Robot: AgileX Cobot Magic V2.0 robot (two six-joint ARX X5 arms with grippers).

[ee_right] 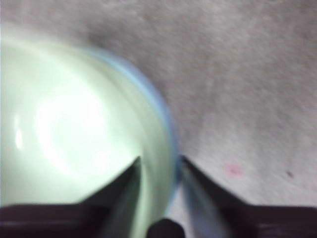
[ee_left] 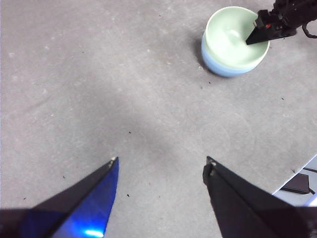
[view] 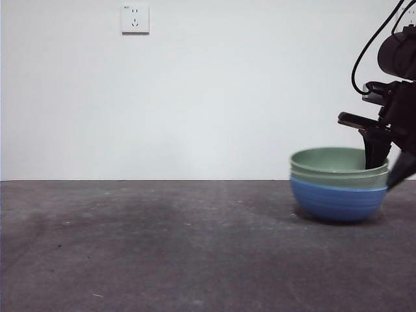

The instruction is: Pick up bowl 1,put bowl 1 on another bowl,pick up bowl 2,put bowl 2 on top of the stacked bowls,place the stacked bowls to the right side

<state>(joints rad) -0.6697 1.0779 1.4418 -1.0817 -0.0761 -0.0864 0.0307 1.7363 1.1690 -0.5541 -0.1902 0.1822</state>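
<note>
Front view: the stacked bowls (view: 338, 185) sit on the grey table (view: 162, 247) at the right side, near the far edge where the table meets the white wall (view: 214, 91). The stack is 3 bowls: the blue bowl (view: 338, 203) at the bottom, touching the table, and 2 pale green bowls nested in it, the upper green bowl (view: 331, 159) showing its rim above the lower one. A black arm enters from the right edge; its right gripper (view: 383, 168) straddles the right side of the stack's rim, 1 jaw down inside the top bowl and the other outside the wall. A white wall socket (view: 135, 19) is high on the wall, to the left.

Left wrist view: the left gripper (ee_left: 161, 166) hangs over bare table, well apart from the stack, its 2 jaws spread wide with nothing between them. The stack appears far off, with the other arm's jaw dipping into the top bowl.

Right wrist view: blurred. The right gripper's jaws stand narrow, opening astride the rim of the stack, 1 jaw inside the green bowl and 1 outside the blue edge.
</note>
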